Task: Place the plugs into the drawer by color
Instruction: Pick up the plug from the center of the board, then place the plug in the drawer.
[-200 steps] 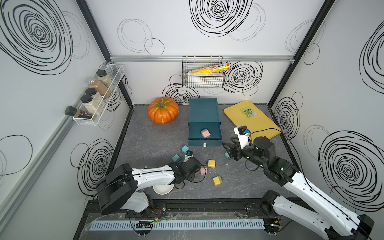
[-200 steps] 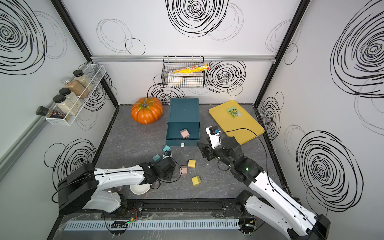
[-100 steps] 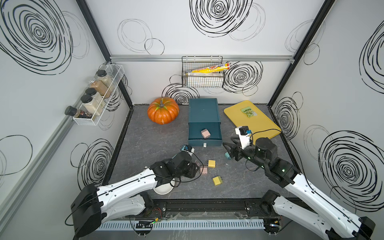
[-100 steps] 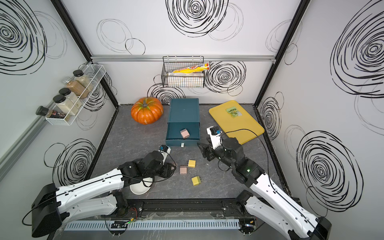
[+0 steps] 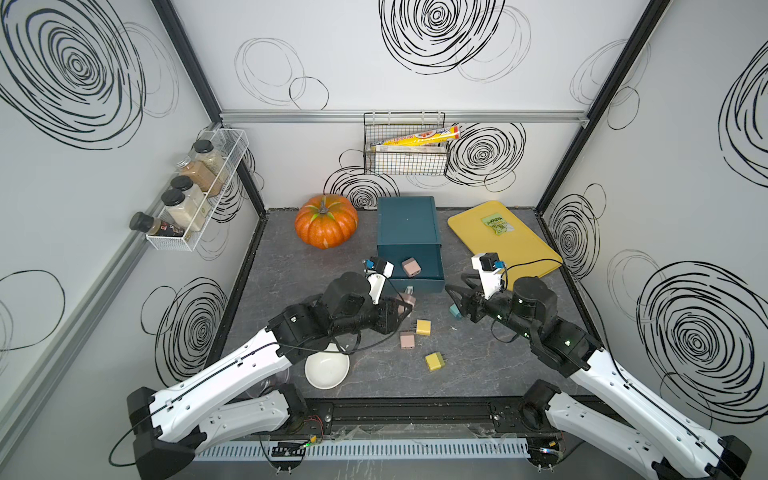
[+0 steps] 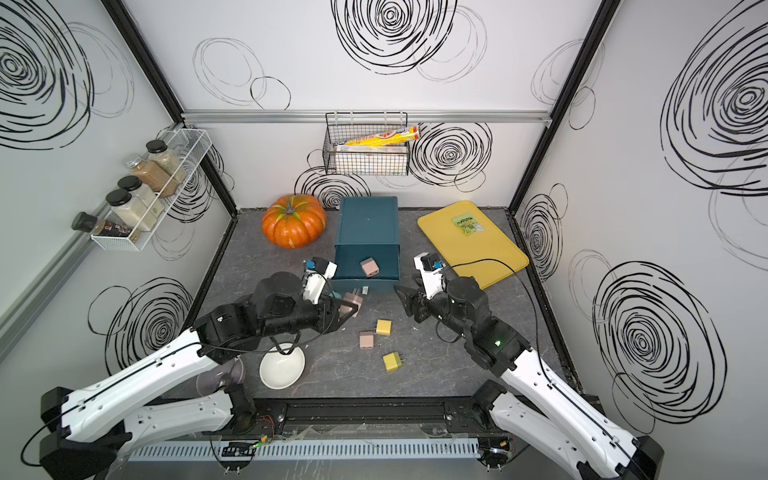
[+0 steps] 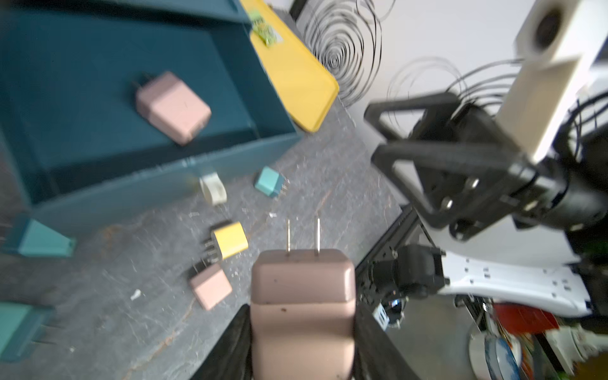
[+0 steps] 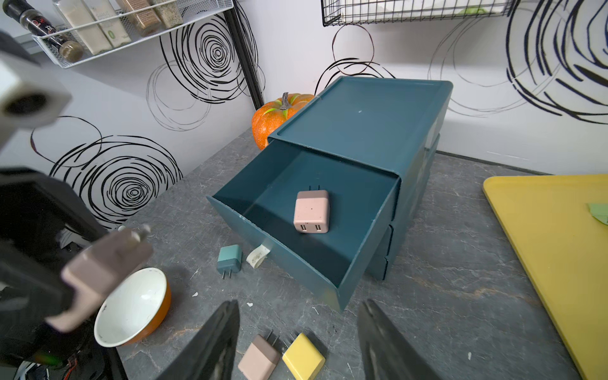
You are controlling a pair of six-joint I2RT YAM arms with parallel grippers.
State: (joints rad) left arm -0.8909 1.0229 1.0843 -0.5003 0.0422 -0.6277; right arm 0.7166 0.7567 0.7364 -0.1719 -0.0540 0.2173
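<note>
Left end effector pinches pink plug (top views half hide it); right end effector spread.

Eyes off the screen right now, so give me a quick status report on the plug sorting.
Left tool shut on pink plug. Right tool open, empty. Top drawer open, second pink plug inside. Nothing over the opening.
</note>
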